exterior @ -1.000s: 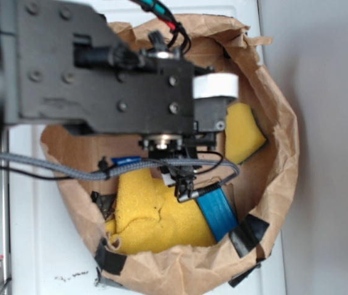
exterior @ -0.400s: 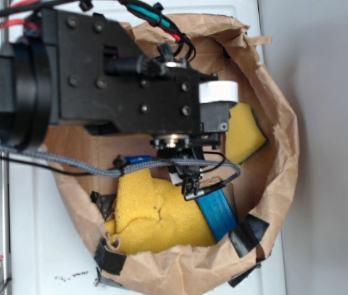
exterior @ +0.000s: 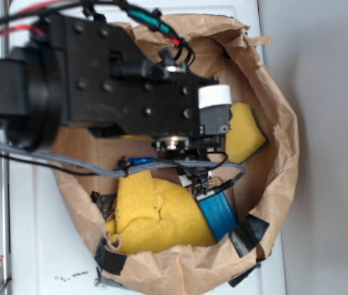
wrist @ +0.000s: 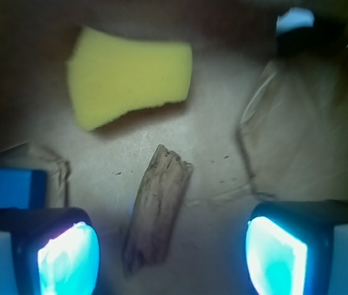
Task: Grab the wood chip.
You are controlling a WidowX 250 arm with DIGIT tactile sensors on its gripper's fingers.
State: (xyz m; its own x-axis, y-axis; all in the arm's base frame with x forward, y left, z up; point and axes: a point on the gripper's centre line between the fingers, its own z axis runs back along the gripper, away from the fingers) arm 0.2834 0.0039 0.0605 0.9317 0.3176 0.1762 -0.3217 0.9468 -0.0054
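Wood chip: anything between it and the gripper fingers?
Nothing visible. In the wrist view the wood chip lies bare on the bag floor between the open gripper fingers; the yellow sponge piece sits beyond it, apart.

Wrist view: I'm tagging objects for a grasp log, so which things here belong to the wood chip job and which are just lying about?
Belongs to the job:
wood chip
gripper, open either side of the chip

Just lying about:
yellow sponge piece
blue block
paper bag
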